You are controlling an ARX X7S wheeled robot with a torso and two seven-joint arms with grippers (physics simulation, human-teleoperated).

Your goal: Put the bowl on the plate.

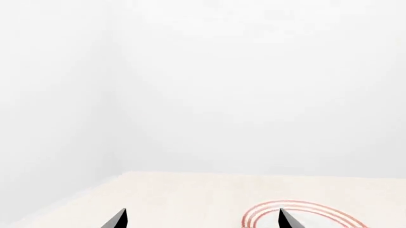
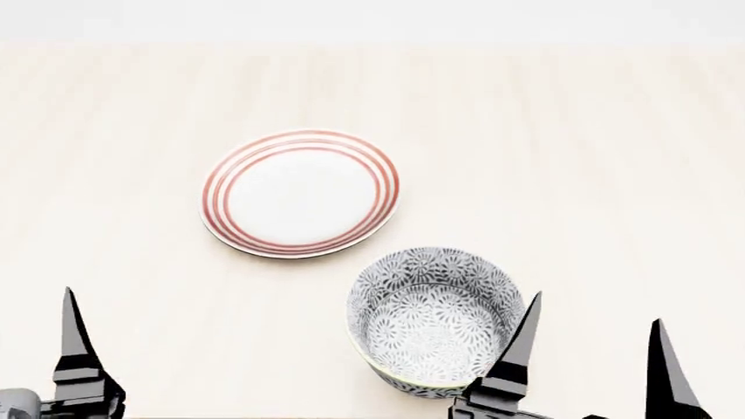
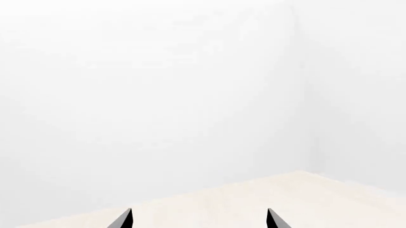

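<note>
The bowl [image 2: 434,319], patterned grey and white, stands upright on the table near its front edge. The plate [image 2: 300,194], white with red rings, lies flat just behind and to the left of the bowl, apart from it. My right gripper [image 2: 596,311] is open beside the bowl's right side; its left finger [image 2: 521,340] overlaps the bowl's rim in the head view, and nothing lies between its fingers. My left gripper [image 1: 202,210] is open and empty at the front left. Part of the plate [image 1: 311,205] shows by one of its fingers.
The pale wooden table [image 2: 605,157] stretches back to a white wall. The table's far corner [image 3: 304,173] shows in the right wrist view. Only one finger [image 2: 72,349] of the left gripper shows in the head view.
</note>
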